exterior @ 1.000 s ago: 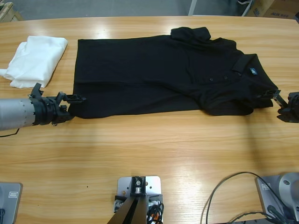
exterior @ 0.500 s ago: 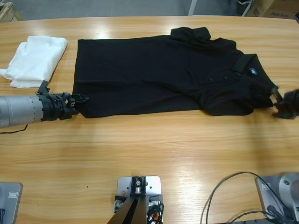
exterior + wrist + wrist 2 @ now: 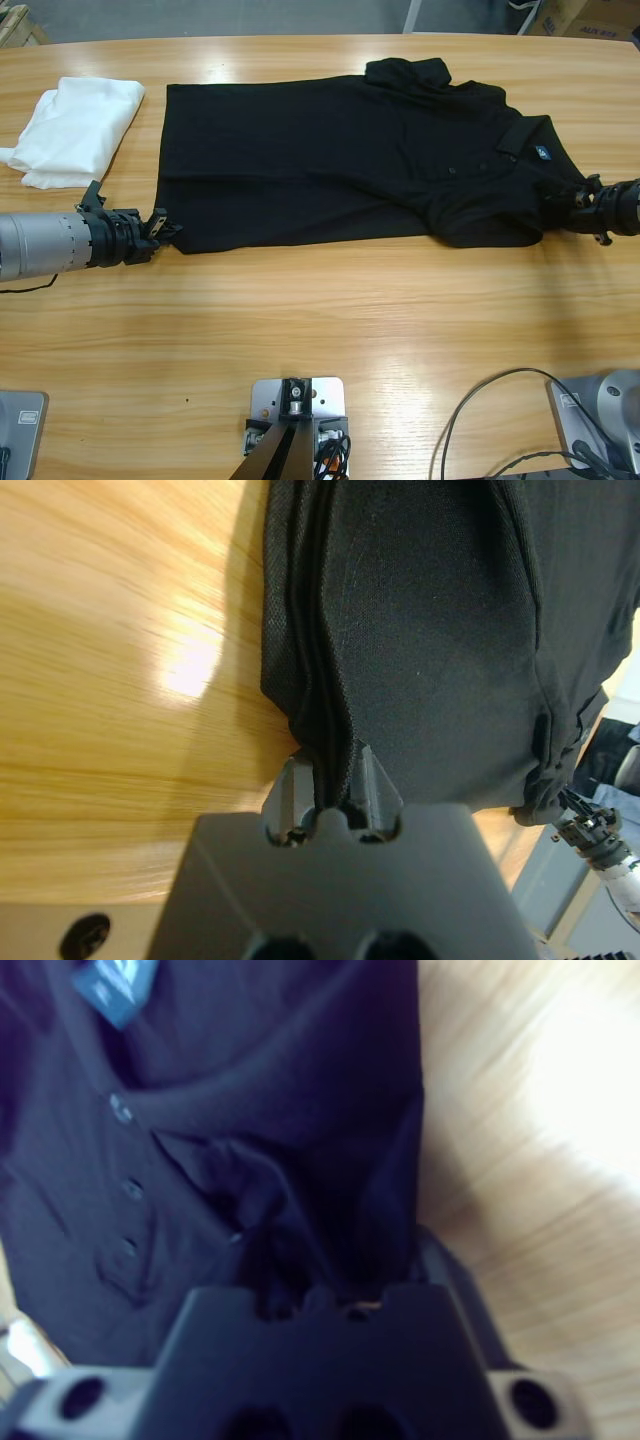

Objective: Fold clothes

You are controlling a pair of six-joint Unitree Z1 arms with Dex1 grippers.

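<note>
Matt black soft-cloth polo shirt, glossy varnished wooden table, white cloth garment, silver metal arm

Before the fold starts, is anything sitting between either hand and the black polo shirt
Nothing visible. The left hand is already shut on the black polo shirt at its hem corner, and the right hand grips fabric beside the collar. The white folded garment lies apart.
</note>
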